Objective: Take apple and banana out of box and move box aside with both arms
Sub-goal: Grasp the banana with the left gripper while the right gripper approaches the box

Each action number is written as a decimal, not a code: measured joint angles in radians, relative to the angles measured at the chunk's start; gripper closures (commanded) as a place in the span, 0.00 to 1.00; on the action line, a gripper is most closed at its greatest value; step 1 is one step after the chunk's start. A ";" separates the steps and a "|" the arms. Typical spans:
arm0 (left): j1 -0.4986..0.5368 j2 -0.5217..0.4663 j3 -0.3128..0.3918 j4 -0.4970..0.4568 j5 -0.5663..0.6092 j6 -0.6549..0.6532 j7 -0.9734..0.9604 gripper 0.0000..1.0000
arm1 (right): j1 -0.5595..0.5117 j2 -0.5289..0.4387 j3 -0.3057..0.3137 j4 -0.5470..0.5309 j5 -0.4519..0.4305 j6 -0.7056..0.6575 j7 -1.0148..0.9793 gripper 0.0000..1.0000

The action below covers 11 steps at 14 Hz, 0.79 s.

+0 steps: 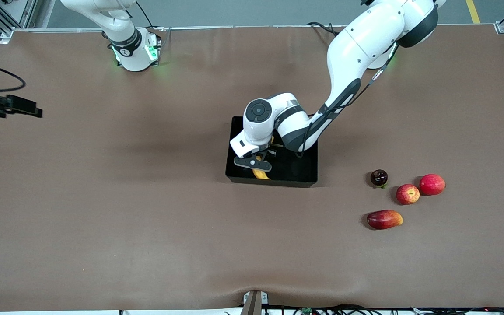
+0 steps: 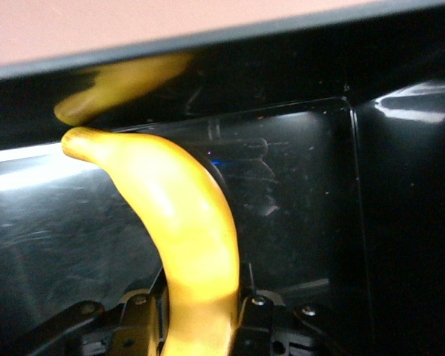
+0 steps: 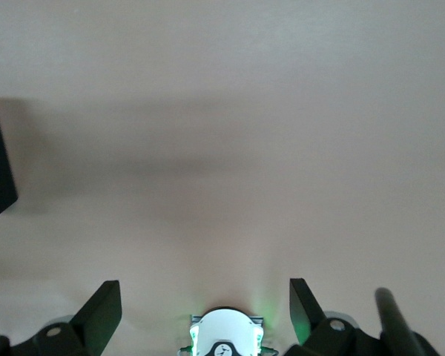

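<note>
The black tray (image 1: pixel 305 176) lies at the middle of the table. My left gripper (image 1: pixel 257 166) reaches down into it and is shut on the yellow banana (image 1: pixel 261 174). In the left wrist view the banana (image 2: pixel 185 215) runs from between the fingers (image 2: pixel 261 311) toward the tray wall (image 2: pixel 400 222), low over the glossy floor. The red apple with yellowish streaks (image 1: pixel 407 194) sits on the table toward the left arm's end. My right gripper (image 3: pixel 202 288) is open and empty over bare table; it shows at the right arm's end of the front view (image 1: pixel 24 106).
Beside the apple lie a plain pink-red round fruit (image 1: pixel 432 184), a dark round fruit (image 1: pixel 379 177) and, nearer the front camera, an oblong red-and-yellow mango (image 1: pixel 384 219). The right arm's base (image 1: pixel 136 52) stands at the table's back edge.
</note>
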 measured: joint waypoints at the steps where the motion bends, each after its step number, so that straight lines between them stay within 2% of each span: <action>1: 0.001 -0.008 -0.004 0.037 0.000 -0.062 0.000 1.00 | 0.025 0.007 0.003 0.000 0.011 -0.001 0.001 0.00; 3: 0.003 -0.028 -0.020 0.103 -0.001 -0.155 0.001 1.00 | 0.093 0.017 0.006 -0.001 0.030 0.003 0.044 0.00; 7: 0.039 -0.068 -0.025 0.173 0.000 -0.186 0.024 1.00 | 0.247 0.058 0.012 -0.030 0.113 0.093 0.271 0.00; 11: 0.195 -0.143 -0.027 0.193 -0.052 -0.227 0.262 1.00 | 0.423 0.117 0.014 -0.076 0.154 0.272 0.486 0.00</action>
